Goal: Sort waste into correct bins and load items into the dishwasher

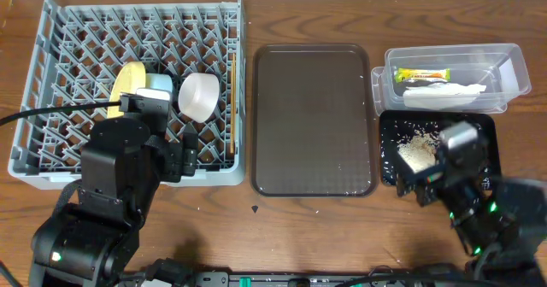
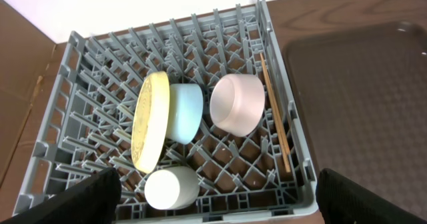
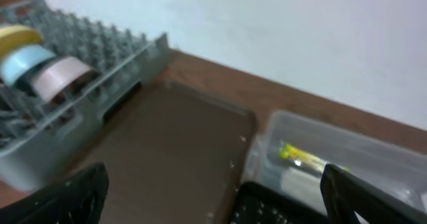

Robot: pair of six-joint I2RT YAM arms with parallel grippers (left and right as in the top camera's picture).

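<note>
Left gripper: fingers spread wide, nothing between them. We place it over the grey dish rack, which sits just left of the brown serving tray.

Right gripper: fingers likewise apart, gripping nothing, on the right side of the tray.

Loaded in the rack, listed from farthest to nearest the tray:
- yellow plate, on edge
- light blue bowl, tipped on its side against the plate
- white bowl, also on its side
- chopsticks, lying along the rack wall closest to the tray

We also note a small whitish cup in the rack.

Right of the tray, far end: clear tub holding the green-and-yellow wrapper and the white napkin.

Right of the tray, near end: black tray with rice scraps heaped in it on the side toward the serving tray.
</note>
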